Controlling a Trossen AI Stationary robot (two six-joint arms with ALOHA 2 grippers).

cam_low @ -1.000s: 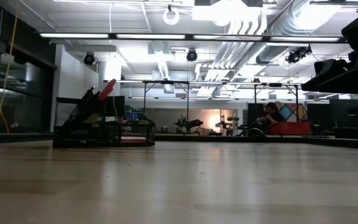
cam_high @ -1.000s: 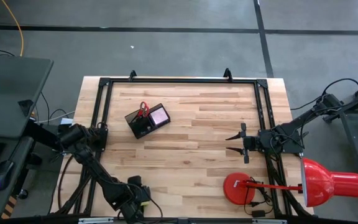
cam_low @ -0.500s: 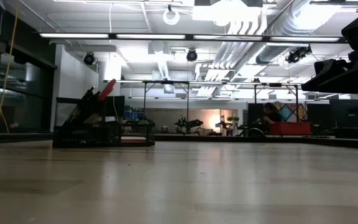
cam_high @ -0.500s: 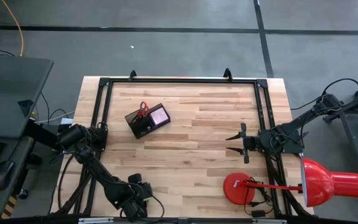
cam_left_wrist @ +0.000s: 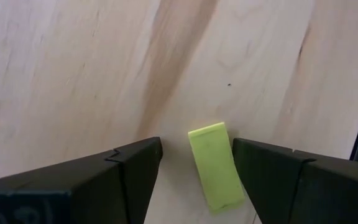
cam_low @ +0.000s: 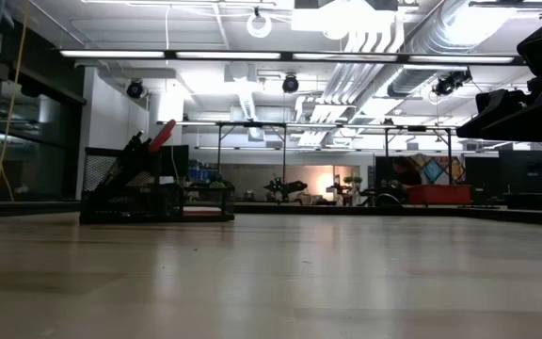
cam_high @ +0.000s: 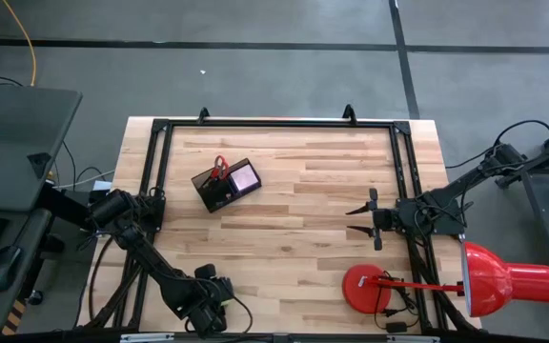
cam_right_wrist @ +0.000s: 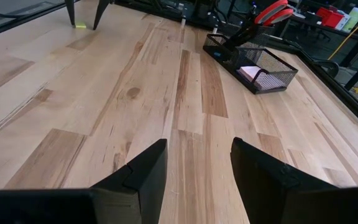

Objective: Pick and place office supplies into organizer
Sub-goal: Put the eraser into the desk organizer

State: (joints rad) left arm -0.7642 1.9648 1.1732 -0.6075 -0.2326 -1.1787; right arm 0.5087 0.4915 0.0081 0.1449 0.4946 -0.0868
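Near the table's front-left edge, left jaws [cam_left_wrist: 196, 165] pointing down, open astride yellow eraser [cam_left_wrist: 215, 165] (not gripping), right jaws [cam_right_wrist: 197, 163] open, empty.

A red desk lamp [cam_high: 465, 281] sits at the table's near right corner, its round base [cam_high: 365, 287] on the wood [cam_high: 294, 238]. A grey desk [cam_high: 12, 143] stands left.

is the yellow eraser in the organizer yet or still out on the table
Out. The eraser lies flat on the bare table, between the open left gripper fingers, far from the organizer.
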